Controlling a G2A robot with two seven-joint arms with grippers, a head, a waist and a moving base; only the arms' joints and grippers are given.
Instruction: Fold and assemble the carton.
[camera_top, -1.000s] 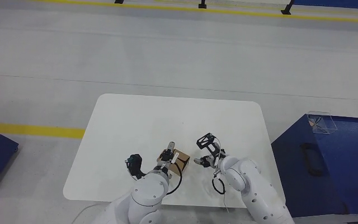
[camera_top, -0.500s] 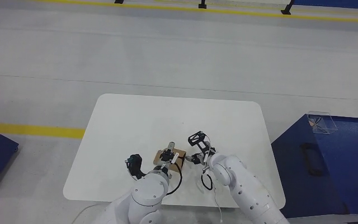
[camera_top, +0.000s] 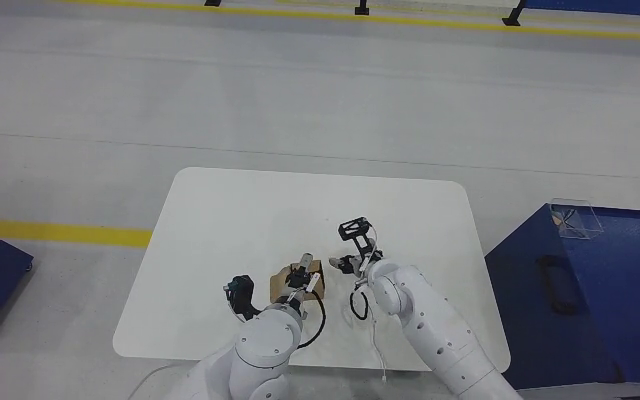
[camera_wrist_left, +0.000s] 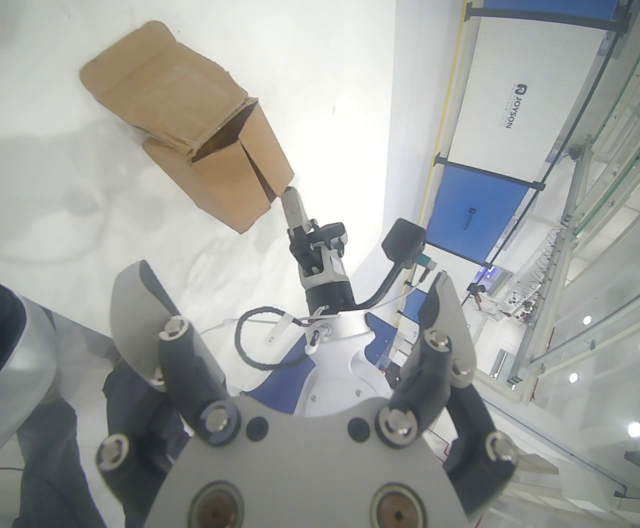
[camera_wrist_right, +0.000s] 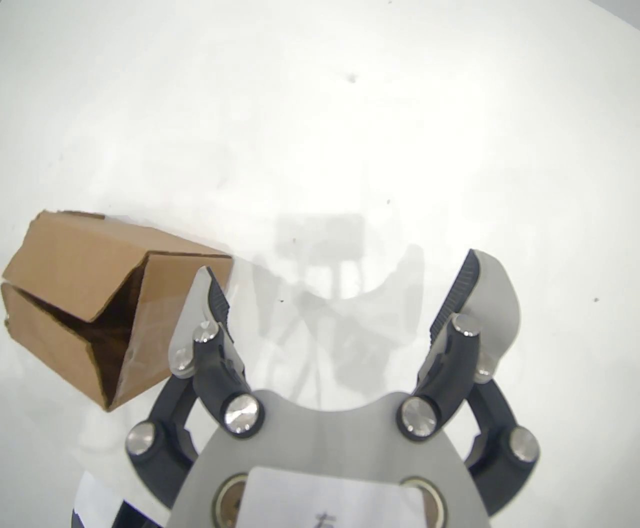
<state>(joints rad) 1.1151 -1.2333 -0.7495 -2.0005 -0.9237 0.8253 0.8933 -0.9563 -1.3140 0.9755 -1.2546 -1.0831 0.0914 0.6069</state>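
A brown carton (camera_wrist_left: 200, 150) lies on its side on the white table (camera_top: 250, 210), near the front edge. Its end flaps are partly folded, with a dark gap between them. In the top view the carton (camera_top: 288, 270) is half hidden under my left gripper (camera_top: 301, 277). My left gripper (camera_wrist_left: 292, 305) hangs open above the carton, holding nothing. My right gripper (camera_wrist_right: 345, 277) is open just to the right of the carton (camera_wrist_right: 90, 300), and one finger (camera_wrist_right: 212, 295) is close to the flap end. The left wrist view shows that finger (camera_wrist_left: 294, 207) near the carton's corner.
A blue cabinet (camera_top: 570, 290) stands beyond the table's right edge, with a small clear box (camera_top: 575, 217) on top. The table's far half is bare white surface. Cables hang from the right arm (camera_top: 362, 305) near the front edge.
My right gripper has swung left and away from the front edge, pushing the carton a little to the left. The left gripper has stayed over the carton.
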